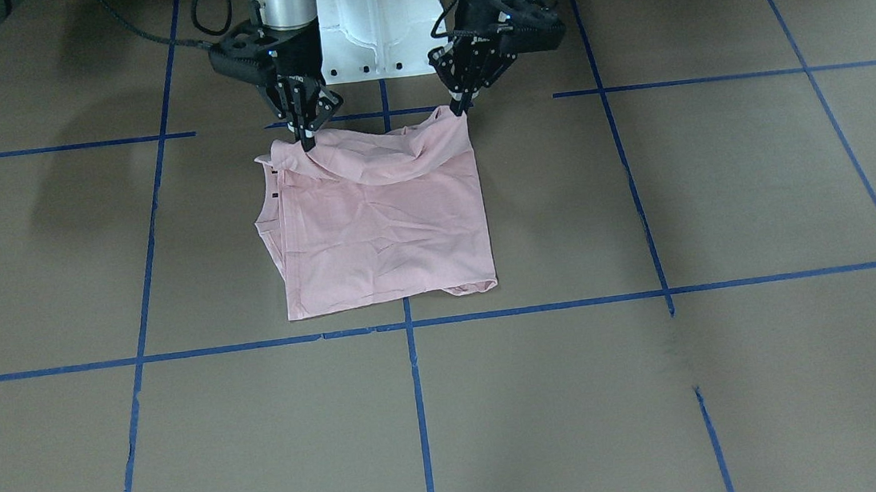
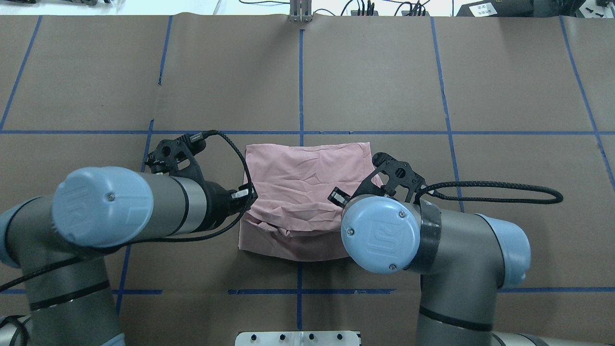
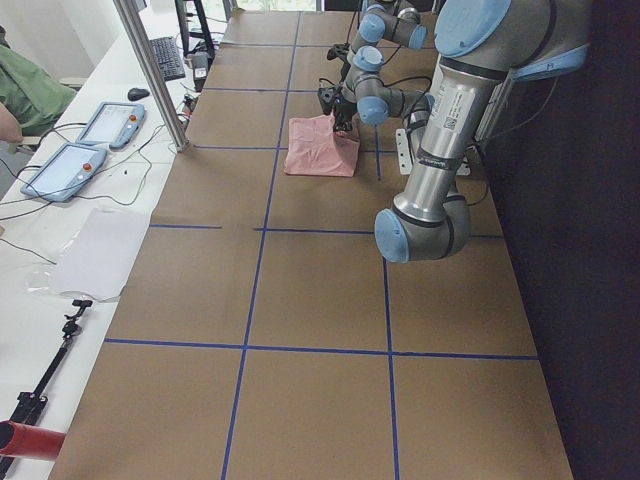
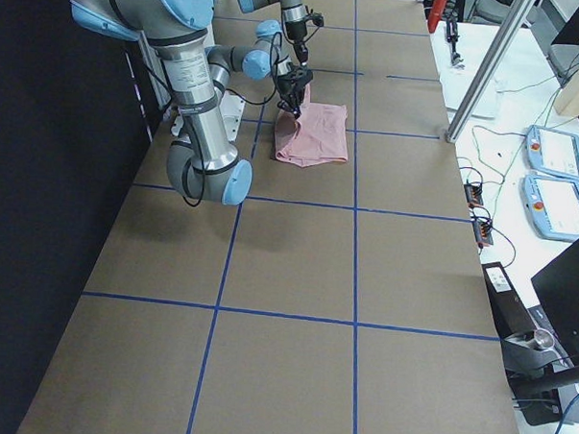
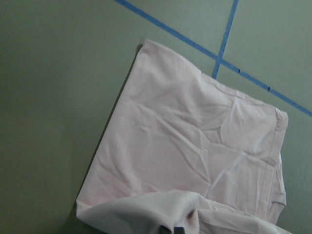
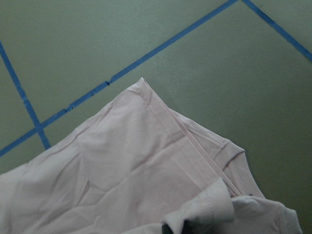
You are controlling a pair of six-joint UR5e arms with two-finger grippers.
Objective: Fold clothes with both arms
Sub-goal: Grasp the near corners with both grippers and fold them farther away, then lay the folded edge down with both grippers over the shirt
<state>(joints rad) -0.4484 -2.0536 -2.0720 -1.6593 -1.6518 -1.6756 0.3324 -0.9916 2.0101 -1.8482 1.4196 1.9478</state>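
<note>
The pale pink T-shirt lies folded into a rough rectangle on the brown table, its plain side up; the dog print is hidden. A small black tag shows near one side. My left gripper is shut on the shirt's robot-side corner and holds it a little above the table. My right gripper is shut on the other robot-side corner. The edge between them sags in a fold over the shirt. The left wrist view and the right wrist view show pinched cloth at the bottom.
The white pedestal base stands just behind the shirt. Blue tape lines grid the table. A black cable loops out from the right wrist. Teach pendants lie on the side bench, where a person sits.
</note>
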